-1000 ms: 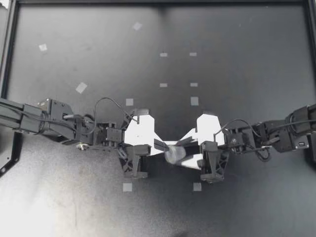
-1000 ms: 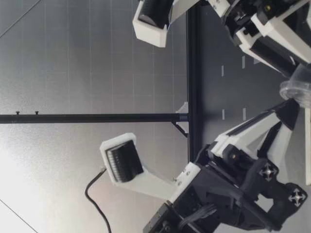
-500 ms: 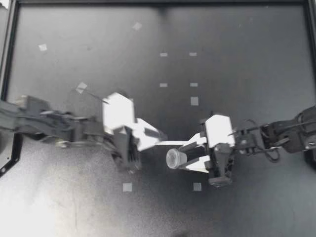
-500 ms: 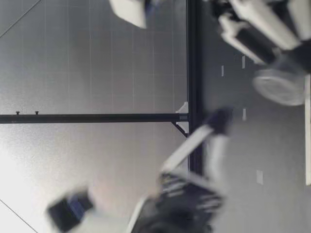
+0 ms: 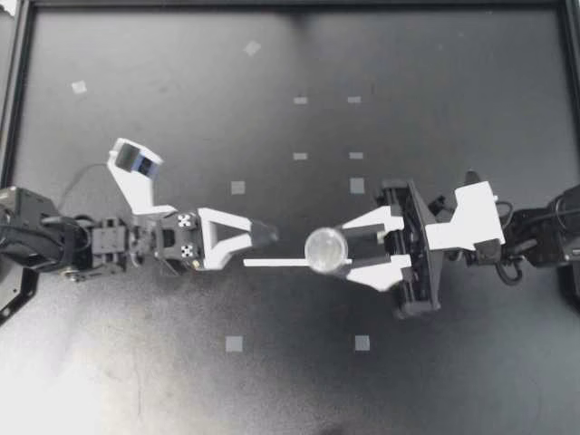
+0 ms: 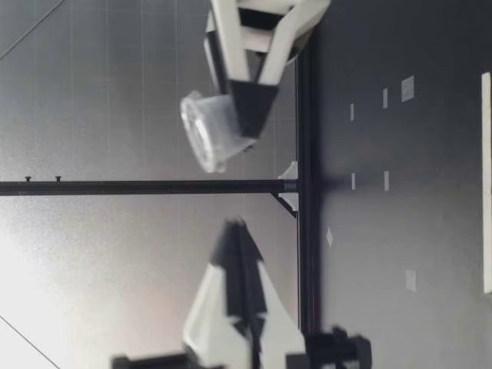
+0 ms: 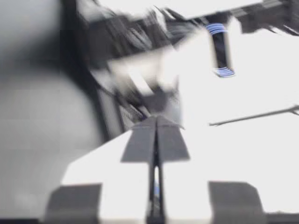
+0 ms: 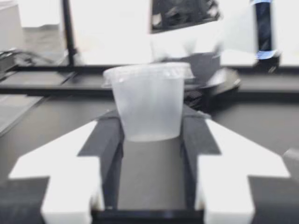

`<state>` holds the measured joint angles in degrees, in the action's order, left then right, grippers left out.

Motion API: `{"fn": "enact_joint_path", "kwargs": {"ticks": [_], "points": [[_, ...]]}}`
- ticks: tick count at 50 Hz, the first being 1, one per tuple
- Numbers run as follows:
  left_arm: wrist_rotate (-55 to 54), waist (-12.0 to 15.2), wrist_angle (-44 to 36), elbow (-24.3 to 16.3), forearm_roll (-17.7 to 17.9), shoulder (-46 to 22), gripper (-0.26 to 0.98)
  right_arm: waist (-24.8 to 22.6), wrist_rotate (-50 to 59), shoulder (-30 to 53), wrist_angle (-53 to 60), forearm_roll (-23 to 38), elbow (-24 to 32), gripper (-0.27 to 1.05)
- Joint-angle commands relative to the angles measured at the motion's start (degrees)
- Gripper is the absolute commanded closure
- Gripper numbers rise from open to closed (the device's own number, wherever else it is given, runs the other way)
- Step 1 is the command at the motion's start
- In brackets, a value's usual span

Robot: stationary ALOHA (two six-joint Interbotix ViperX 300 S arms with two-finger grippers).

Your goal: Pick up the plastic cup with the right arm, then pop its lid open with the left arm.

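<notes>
Top view: your right gripper [image 5: 343,248] pinches the lidded clear cup [image 5: 325,247], raised clear of the table [image 5: 435,109].
Your left gripper [image 5: 270,236], jaws pressed together and empty, points at the cup from near by; the lift looks done, with the cup set down nowhere and its lid [image 8: 147,71] on.

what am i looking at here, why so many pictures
This is a robot with two arms at a black table, each ending in a two-fingered claw. One picture looks straight down from above, one looks across at table height, and one camera sits on each wrist. On the table lie small tape squares and a thin white strip. The right claw is shut on a clear plastic cup, held up off the table. The left claw is shut and empty, its tip pointing toward the cup.
</notes>
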<state>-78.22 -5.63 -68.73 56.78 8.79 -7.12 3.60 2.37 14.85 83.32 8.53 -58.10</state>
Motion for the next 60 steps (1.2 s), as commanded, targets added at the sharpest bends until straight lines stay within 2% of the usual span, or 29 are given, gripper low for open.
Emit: {"fn": "enact_joint_path", "kwargs": {"ticks": [1, 4, 10, 14, 24, 38, 60], "points": [[-3.78, -0.18, 1.76, -3.25, -3.69, 1.14, 0.48, 0.79, -0.88, -1.05, 1.67, -0.09, 0.88, 0.41], [-6.06, -0.18, 4.13, -4.48, -5.45, 1.49, 0.33, 1.05, -1.05, -1.32, 1.67, 0.00, 1.23, 0.41], [-7.03, -0.18, 6.86, -4.92, -5.62, 2.02, 0.03, 0.97, -1.05, -1.49, 1.67, 0.09, 1.32, 0.41], [-6.94, -0.09, 8.00, -5.01, -5.45, 2.46, -0.10, 0.97, -1.05, -1.32, 1.67, 0.26, 1.14, 0.41], [-6.42, -0.18, 8.79, -4.83, -4.83, 2.99, -0.03, 0.79, -0.70, -1.05, 1.67, 1.05, 0.70, 0.41], [-5.36, 0.18, 8.70, -5.62, -4.57, 2.99, -0.03, 0.79, -0.44, 0.70, 1.05, 1.05, 1.41, 0.50], [-2.90, 1.76, 8.17, -7.65, -4.22, 2.55, -0.03, 0.44, 0.88, 3.08, -7.29, 1.14, 3.25, 0.50]]}}
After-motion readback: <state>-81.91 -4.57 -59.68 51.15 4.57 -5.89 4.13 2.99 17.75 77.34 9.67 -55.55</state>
